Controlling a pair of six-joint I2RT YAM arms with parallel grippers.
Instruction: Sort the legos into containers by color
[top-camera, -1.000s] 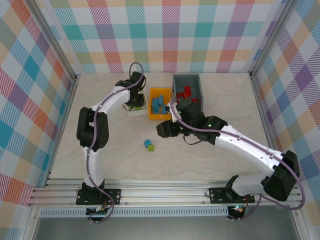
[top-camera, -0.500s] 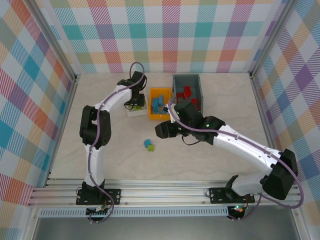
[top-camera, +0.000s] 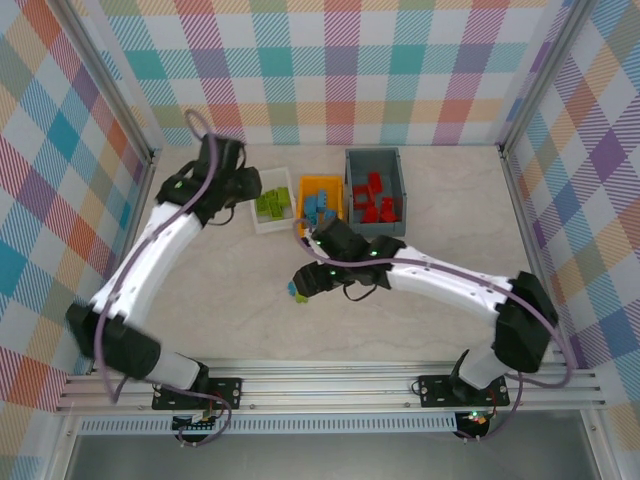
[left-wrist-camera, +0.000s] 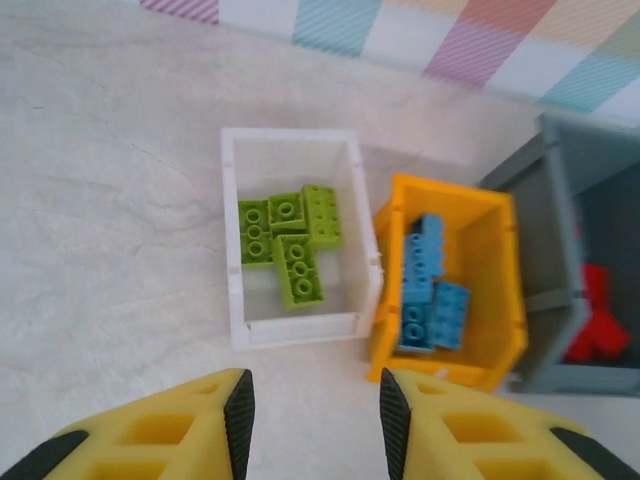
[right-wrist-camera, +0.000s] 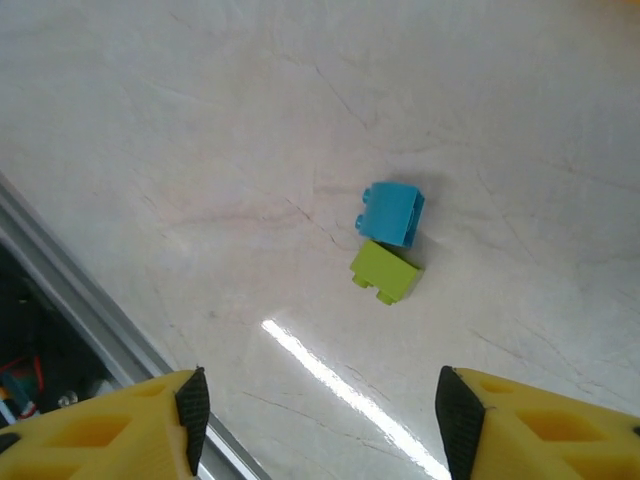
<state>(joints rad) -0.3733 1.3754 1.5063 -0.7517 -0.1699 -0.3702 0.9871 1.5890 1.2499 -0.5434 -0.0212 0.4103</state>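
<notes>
The grey bin (top-camera: 374, 156) holds red bricks (top-camera: 377, 200); the orange bin (left-wrist-camera: 490, 290) and white bin (left-wrist-camera: 232, 250) sit beside it. The left gripper (left-wrist-camera: 315, 420) hangs above them, the right gripper (right-wrist-camera: 318, 420) over the table (right-wrist-camera: 200, 120), both empty with jaws apart. Below the right one a blue brick (right-wrist-camera: 392, 213) and a green brick (right-wrist-camera: 385, 272) lie touching. They look light, stiff and slick, so pinch each across its flat sides.

Smooth plastic legos (right-wrist-camera: 392, 213) on a marble-patterned table (right-wrist-camera: 200, 120) — slightly glossy, catching a light streak.
</notes>
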